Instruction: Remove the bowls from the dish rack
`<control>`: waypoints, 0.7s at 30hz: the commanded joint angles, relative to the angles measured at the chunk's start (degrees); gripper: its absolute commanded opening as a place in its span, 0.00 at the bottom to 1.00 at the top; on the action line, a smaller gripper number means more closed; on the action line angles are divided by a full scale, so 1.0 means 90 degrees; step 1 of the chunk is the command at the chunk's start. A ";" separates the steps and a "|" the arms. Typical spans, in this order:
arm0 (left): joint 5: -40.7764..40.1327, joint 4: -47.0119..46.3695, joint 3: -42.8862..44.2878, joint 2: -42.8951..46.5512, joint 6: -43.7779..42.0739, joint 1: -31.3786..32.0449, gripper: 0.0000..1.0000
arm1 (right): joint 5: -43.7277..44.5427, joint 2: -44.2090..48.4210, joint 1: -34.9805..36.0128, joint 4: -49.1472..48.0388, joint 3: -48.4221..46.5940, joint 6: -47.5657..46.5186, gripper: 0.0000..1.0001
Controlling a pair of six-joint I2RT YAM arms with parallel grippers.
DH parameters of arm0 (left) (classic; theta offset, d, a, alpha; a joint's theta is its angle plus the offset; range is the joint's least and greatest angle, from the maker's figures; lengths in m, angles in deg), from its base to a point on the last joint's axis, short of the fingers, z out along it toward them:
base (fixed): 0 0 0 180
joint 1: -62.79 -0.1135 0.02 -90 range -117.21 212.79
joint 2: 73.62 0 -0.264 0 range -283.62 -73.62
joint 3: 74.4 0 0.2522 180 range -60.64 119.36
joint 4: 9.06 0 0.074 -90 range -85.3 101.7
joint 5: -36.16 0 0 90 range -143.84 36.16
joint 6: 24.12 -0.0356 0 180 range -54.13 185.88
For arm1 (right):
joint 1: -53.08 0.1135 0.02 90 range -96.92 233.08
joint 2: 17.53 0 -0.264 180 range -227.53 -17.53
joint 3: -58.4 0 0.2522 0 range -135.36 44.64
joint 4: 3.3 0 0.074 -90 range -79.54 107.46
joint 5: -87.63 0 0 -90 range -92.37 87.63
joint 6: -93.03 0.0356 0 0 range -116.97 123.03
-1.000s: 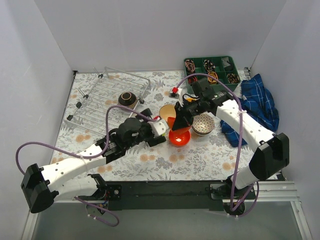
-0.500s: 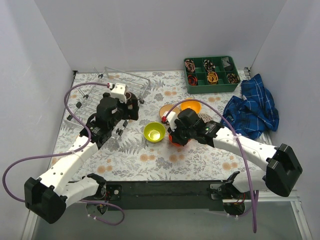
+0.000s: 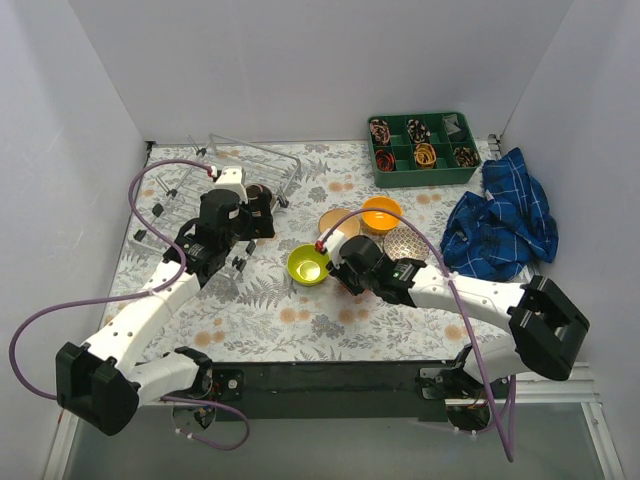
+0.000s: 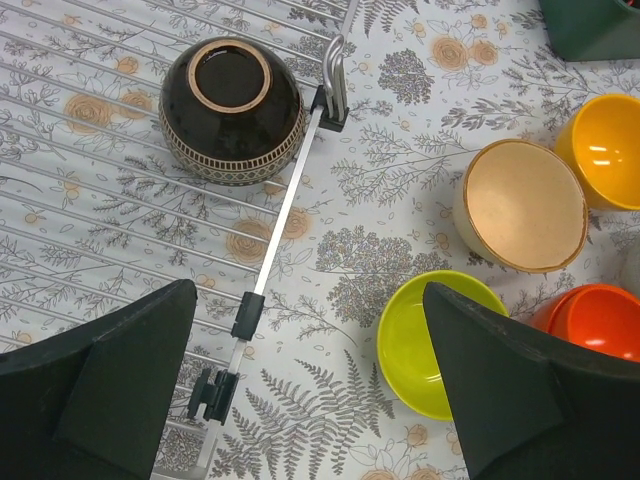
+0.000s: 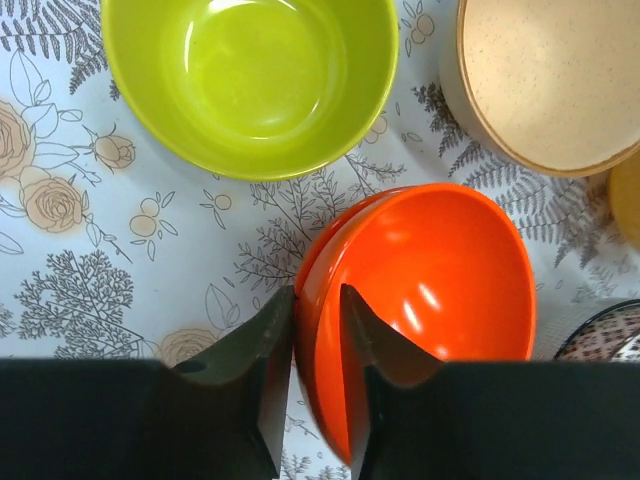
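The silver wire dish rack (image 3: 200,190) lies at the back left. One dark brown bowl (image 4: 232,108) sits upside down in it near its right edge (image 4: 290,215). My left gripper (image 3: 248,228) is open and empty just in front of that bowl, over the rack's near right corner (image 4: 310,400). On the table stand a lime green bowl (image 3: 308,265), a beige bowl (image 3: 335,223), a yellow-orange bowl (image 3: 381,213) and a grey-patterned bowl (image 3: 405,245). My right gripper (image 5: 318,320) is slightly open astride the near rim of the red-orange bowl (image 5: 430,290), right of the lime green bowl (image 5: 250,75). A second orange rim shows under it.
A green compartment tray (image 3: 420,150) with small items stands at the back right. A blue checked cloth (image 3: 505,215) lies at the right edge. White walls close in the table on three sides.
My left gripper has gone from the table's middle back to the rack, and the lime green bowl now stands on the table. My right gripper has come down and nearer onto the red-orange bowl.
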 commanded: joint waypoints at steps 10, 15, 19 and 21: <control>-0.0556 0.0376 0.1001 -0.0872 0.0226 -0.0178 0.98 | 0.0108 0.1167 0.0090 -0.0036 -0.0085 0.0762 0.85; -0.0713 0.0795 0.1712 -0.1759 0.0478 -0.0558 0.98 | 0.0519 0.1607 0.0071 0.0355 -0.0251 0.0948 0.92; -0.0041 0.0895 0.1978 -0.2308 0.1016 -0.1115 0.98 | 0.0655 0.1812 0.0051 0.0482 -0.0213 0.1036 0.92; 0.0466 0.0671 0.1978 -0.2455 0.1250 -0.1583 0.98 | 0.0695 0.1919 0.0022 0.0531 -0.0164 0.1095 0.93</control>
